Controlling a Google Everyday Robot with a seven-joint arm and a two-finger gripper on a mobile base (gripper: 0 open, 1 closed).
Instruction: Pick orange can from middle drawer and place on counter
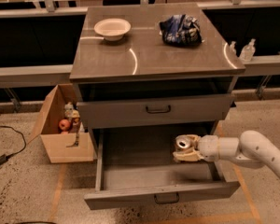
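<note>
The middle drawer (130,164) is pulled open below the counter (154,55). My gripper (186,148) reaches in from the right, over the drawer's right half. Its pale fingers (189,156) are shut around the orange can (183,143). The can's silver lid faces up, and the fingers hide most of its body. The can seems held slightly above the drawer floor. My white arm (252,150) runs off to the right edge.
A white bowl (112,28) and a dark blue snack bag (179,29) lie at the back of the counter. The upper drawer (156,110) is closed. An open cardboard box (60,129) with small items stands at the left. Two small bottles (246,50) stand on the right rail.
</note>
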